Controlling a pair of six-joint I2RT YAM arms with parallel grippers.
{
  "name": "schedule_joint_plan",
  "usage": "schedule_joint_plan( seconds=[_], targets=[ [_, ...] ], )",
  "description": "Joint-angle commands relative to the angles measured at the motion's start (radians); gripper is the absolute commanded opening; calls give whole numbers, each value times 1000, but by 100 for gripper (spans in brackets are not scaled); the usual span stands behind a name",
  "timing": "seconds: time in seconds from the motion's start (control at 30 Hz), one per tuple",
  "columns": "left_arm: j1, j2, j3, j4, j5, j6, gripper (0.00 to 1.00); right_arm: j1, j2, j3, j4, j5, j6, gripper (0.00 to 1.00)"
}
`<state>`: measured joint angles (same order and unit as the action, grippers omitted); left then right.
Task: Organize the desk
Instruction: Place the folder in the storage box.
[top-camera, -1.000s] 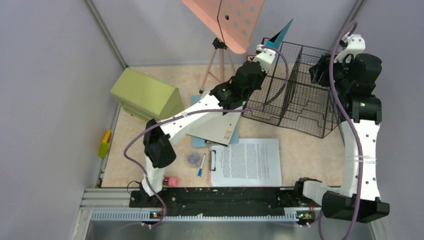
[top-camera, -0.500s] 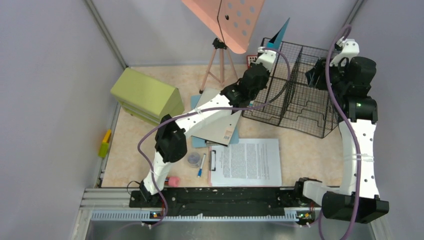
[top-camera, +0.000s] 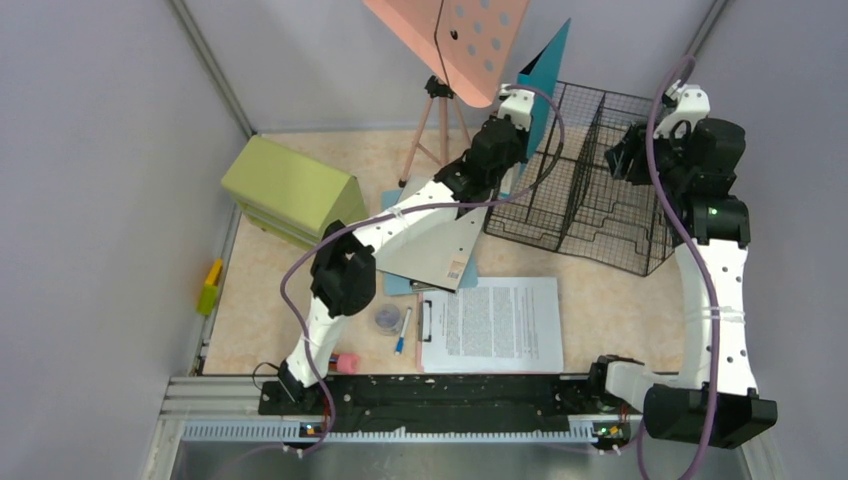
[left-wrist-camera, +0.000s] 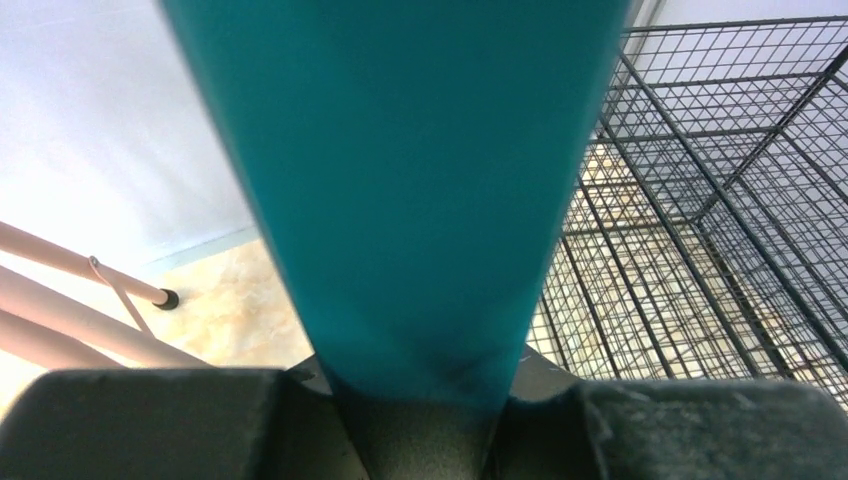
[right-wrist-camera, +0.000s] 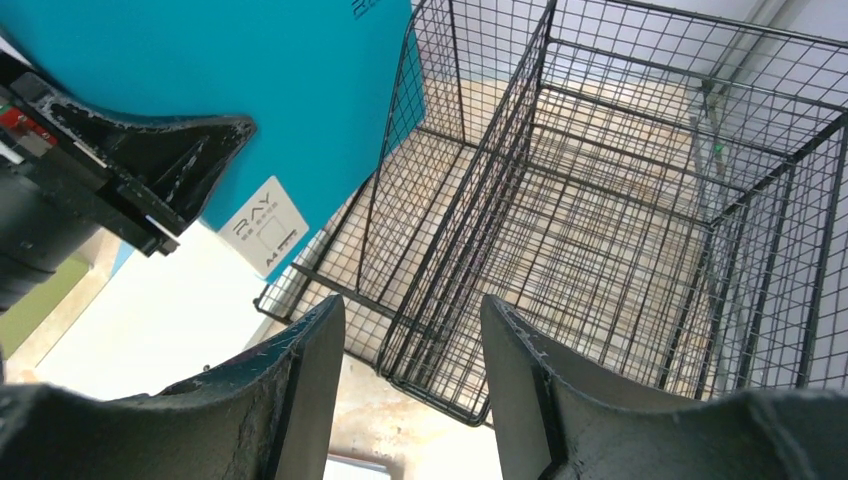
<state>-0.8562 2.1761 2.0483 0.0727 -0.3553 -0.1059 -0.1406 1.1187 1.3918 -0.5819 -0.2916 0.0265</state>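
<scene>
- Way off to the left of the left jaws there's a green drawer cabinet. A yellow-green bit and a pink bit are lying loose, low down toward the rail. None of that looks sorted to me.
- Below the left jaws, back toward the arm bases, a grey folder lies on a light blue sheet. There's also a small round dish, a pen and a clipboard with a printed page. Nothing's filed yet, so I'd call this early days.
- The left jaws are clamped on the near edge of a teal folder, held upright right at the left side of the wire file rack. I can't tell if it's in a slot or just beside one. My guess is filing it is the step in hand.
- The right jaws are partly apart with nothing between them, hanging over the rack's right end.
- The bench sits well below both sets of jaws and carries all of the above.
- Only the top view shows the loose stuff, but the left wrist view also catches the pink tripod stand just left of the left jaws.
- The left wrist view shows the actual pinch on the folder's edge, with the rack's wire off to the right of the jaws.
- The right wrist view catches a white "RAY" label on the folder's face. The top view doesn't show it.
</scene>
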Motion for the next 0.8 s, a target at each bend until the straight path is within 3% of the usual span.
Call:
schedule_joint_plan(
  seconds=[0.0, 0.53, 0.77],
  targets=[
    [6, 17, -13, 227, 53, 20, 0, -11, -27, -18, 34, -20, -8, 52],
    [27, 83, -102, 458, 126, 95, 0, -11, -24, -90, 43, -58, -20, 52],
    [55, 86, -101, 468, 250, 133, 0, -11, -25, -117, 45, -73, -20, 52]
  ],
)
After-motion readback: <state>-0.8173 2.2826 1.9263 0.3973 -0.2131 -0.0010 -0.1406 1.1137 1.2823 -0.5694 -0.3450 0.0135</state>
